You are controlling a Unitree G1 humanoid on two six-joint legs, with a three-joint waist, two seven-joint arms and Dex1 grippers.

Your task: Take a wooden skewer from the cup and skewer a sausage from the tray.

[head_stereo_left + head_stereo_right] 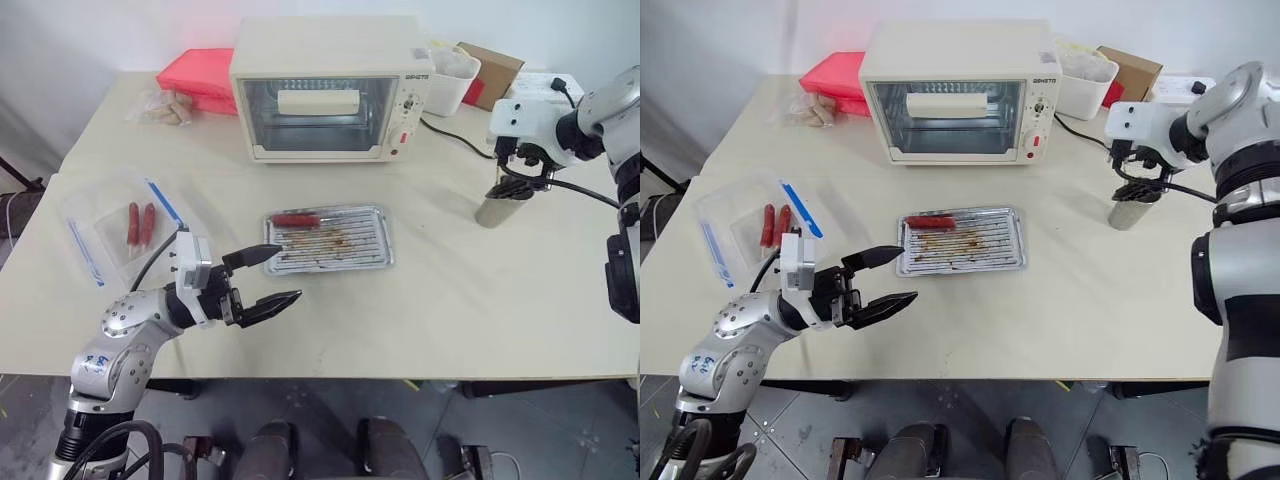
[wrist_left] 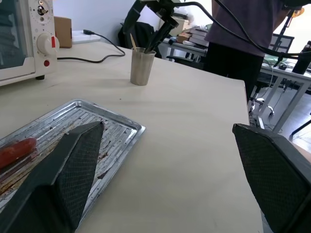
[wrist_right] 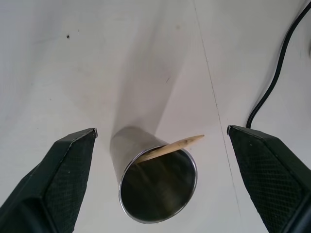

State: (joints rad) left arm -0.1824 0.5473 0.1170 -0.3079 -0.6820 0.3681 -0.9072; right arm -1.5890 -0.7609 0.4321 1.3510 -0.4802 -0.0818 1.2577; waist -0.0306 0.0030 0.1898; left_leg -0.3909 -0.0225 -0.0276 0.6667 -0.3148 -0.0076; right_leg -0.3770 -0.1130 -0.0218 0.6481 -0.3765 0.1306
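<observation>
The shiny metal cup [image 1: 495, 210] stands at the table's right side, and the pale tip of a wooden skewer [image 3: 170, 147] pokes over its rim. My right gripper [image 1: 515, 185] hangs just above the cup, pointing down, its fingers open to either side of the rim and touching nothing. The silver tray [image 1: 360, 245] lies at the table's middle with a dark-red sausage [image 1: 296, 219] along its far left edge. Just off the tray's near left corner my left gripper [image 1: 272, 275] stays open and empty, pointing toward the tray.
A cream toaster oven [image 1: 325, 90] stands behind the tray, its black cable [image 1: 455, 135] running toward the cup. A clear bag with two sausages [image 1: 125, 230] lies at the left. A white tub [image 1: 452, 80] and a red box [image 1: 200, 75] sit at the back. A person [image 2: 238, 43] stands beyond the table.
</observation>
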